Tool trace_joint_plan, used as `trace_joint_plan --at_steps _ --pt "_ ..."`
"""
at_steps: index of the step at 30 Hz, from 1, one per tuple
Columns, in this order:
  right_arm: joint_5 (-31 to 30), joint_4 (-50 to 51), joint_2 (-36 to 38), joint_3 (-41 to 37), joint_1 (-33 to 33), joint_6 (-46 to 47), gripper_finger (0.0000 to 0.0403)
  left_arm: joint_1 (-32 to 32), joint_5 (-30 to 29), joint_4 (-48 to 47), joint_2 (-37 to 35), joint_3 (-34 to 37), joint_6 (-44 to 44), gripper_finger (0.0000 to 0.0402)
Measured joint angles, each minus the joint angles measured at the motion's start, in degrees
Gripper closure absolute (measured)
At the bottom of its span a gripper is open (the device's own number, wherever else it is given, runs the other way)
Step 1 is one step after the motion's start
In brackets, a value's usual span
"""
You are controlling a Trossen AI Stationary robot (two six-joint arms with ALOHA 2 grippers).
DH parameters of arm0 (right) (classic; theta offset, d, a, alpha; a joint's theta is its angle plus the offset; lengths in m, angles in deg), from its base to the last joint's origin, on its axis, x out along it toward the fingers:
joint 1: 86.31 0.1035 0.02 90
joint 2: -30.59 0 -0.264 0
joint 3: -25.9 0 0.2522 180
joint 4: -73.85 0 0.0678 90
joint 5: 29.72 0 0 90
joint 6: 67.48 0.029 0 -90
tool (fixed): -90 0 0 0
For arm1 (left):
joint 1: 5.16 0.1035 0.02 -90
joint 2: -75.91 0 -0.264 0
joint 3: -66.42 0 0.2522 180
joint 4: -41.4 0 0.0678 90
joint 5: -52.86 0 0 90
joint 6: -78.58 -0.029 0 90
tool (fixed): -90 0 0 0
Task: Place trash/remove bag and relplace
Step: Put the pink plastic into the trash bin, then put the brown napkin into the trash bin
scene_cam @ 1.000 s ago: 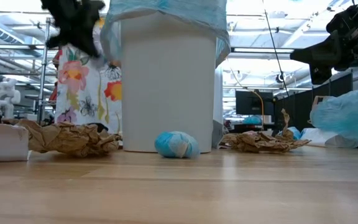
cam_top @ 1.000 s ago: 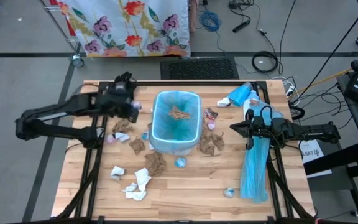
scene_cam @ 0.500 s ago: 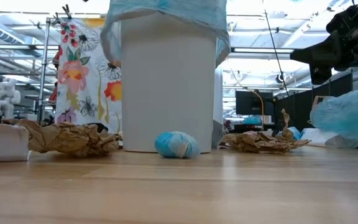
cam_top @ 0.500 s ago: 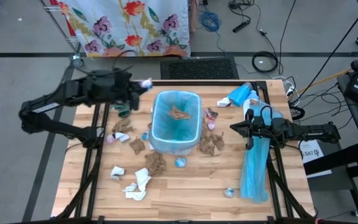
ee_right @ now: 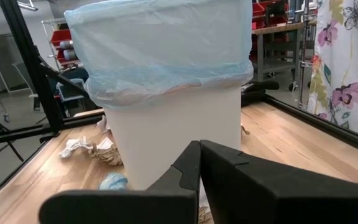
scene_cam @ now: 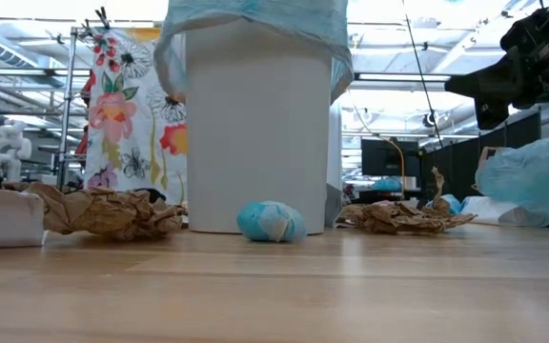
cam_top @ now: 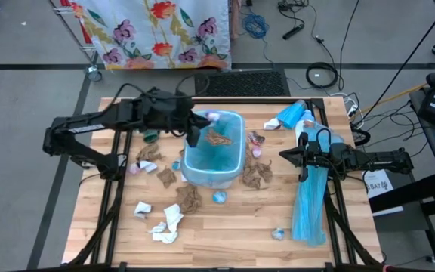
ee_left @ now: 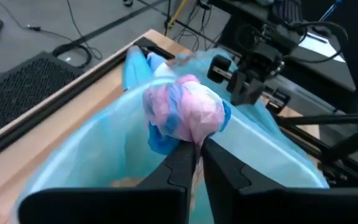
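Pinching a pink-and-blue wad [ee_left: 185, 115] above the bin [cam_top: 214, 172], left jaws; right jaws pressed together.

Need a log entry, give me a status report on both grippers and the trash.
Left gripper over the white bag-lined bin, pinching a pink-and-blue crumpled wad. Right gripper shut, waiting beside bin. Brown paper wads still on table. Nothing blocking.

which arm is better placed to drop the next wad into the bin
Left. The left gripper is over the rim of the bag-lined bin with a pink and blue wad pinched at its fingertips. The right gripper is shut, holding nothing, out beside the bin near the table's right edge.
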Motion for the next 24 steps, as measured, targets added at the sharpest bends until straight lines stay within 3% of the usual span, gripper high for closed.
trace_joint_plan --at_steps 7,14,24 --pt "0.0 -0.01 0.0 0.0 0.0 -0.01 0.0403 0.06 0.33 2.21 3.7 0.0 0.99 0.0328" --pt "0.0 -0.01 0.0 -0.01 0.0 -0.01 0.0403 0.03 4.33 0.43 4.08 0.0 -0.1 0.0311" --pt "0.0 -0.02 0.0 0.0 0.01 0.01 0.0403 0.91 3.42 -4.56 -2.73 0.04 -8.08 0.0311"
